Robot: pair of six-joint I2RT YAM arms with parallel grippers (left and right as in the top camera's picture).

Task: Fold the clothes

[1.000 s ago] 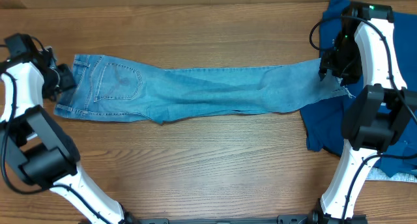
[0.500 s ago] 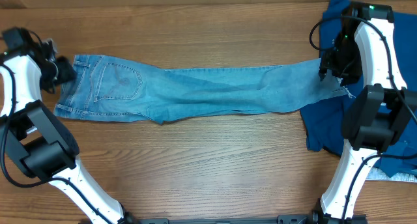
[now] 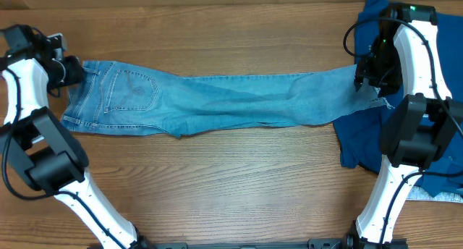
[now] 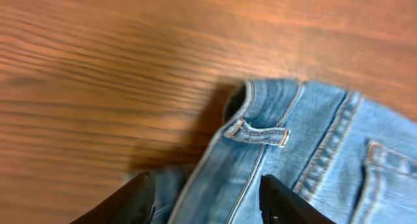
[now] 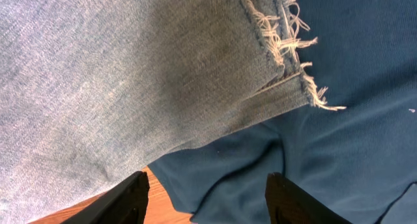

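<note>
Wooden worktop: jeans flat, waistband left, frayed hem right overlapping a blue garment; left claw and right claw both apart, empty; best pinch waistband and hem only, both layers, evenly.

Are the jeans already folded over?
No, the jeans lie stretched out full length across the table.

Wooden table with stretched-out jeans, dark blue garment, pale grey cloth
</note>
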